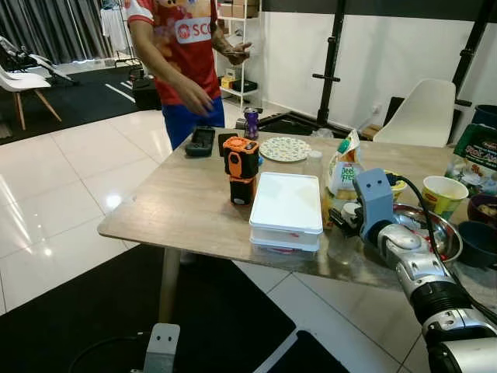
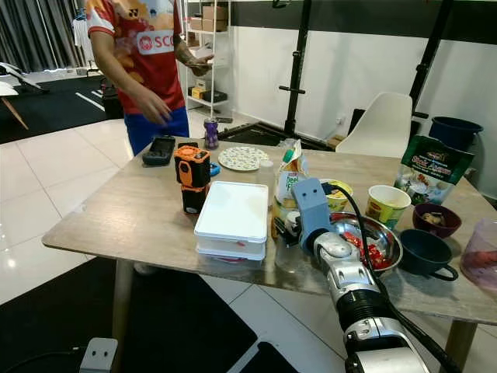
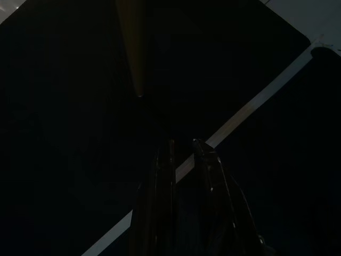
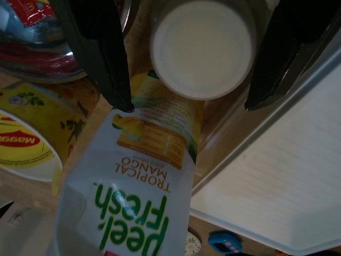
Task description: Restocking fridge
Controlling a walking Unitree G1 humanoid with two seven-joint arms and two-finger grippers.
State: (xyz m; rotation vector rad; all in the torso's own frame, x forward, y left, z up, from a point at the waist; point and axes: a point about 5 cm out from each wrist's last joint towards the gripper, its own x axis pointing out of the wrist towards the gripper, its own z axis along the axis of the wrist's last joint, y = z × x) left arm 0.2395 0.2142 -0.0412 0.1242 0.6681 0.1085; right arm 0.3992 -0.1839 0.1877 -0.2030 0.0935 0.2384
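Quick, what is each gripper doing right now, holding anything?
Left gripper: hangs idle in the dark, fingers nearly together, holding nothing.
Right gripper: open, fingers either side of a white-lidded jar by the juice carton, not yet gripping.

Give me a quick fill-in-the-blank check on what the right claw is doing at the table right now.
1. The right claw is ____, its fingers either side of a white-lidded cup.
2. The juice carton says Tropical ____.
3. The white box sits on the ____.
4. The orange-and-black gadget stands ____.

Missing: open, Mango, table, upright
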